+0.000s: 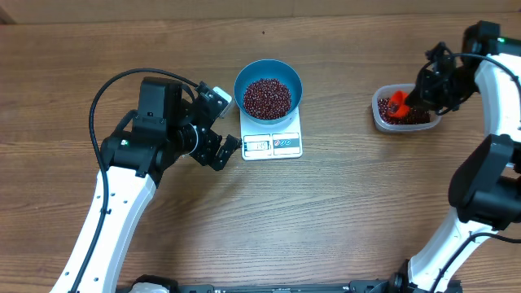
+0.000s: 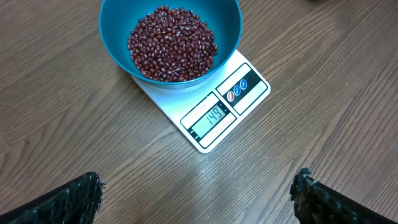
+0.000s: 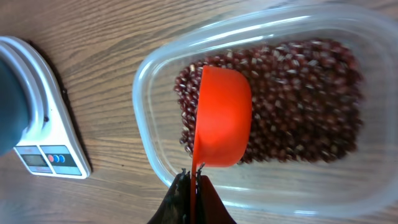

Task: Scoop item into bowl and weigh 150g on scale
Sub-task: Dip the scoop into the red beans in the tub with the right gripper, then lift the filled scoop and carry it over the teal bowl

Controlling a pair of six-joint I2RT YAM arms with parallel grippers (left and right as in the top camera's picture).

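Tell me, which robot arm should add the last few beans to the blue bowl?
The right arm. The right tool is shut on the red scoop, down in the clear tub of beans. The left tool is open and empty near the scale, which reads 149 under the bowl.

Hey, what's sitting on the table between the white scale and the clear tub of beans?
Nothing: only bare wooden table between scale and tub, as the overhead view shows.
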